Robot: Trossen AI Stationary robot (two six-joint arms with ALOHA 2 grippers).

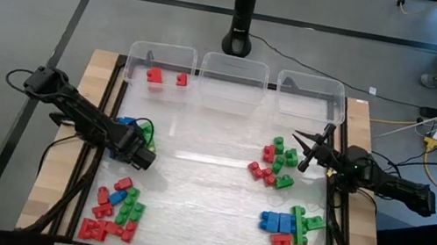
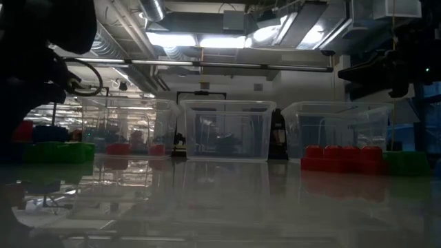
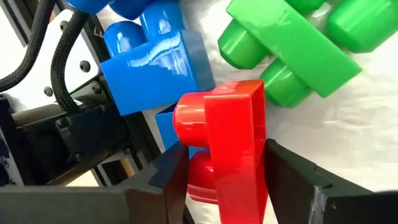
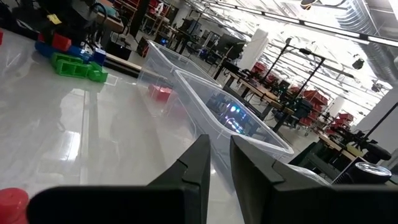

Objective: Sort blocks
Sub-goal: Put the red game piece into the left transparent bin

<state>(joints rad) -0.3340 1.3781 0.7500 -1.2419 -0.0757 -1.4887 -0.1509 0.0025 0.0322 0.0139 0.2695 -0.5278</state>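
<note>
Red brick (image 3: pixel 233 146) sits clamped in the left gripper (image 3: pixel 227 180) at the surface's (image 1: pixel 208 183) left cluster, the right gripper (image 4: pixel 216 165) hangs nearly closed and empty, and next comes the left gripper's opening, low over that cluster.

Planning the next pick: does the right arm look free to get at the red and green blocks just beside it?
Probably yes. The right gripper hangs empty, jaws nearly shut, right beside the red and green blocks, with nothing between them. The left gripper is far off, gripping a red block.

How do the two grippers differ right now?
The left gripper is shut on a red block; the right gripper is shut and holds nothing. The left is down among blocks at the table's left edge; the right is raised, near the right edge. Both have dark fingers.
</note>
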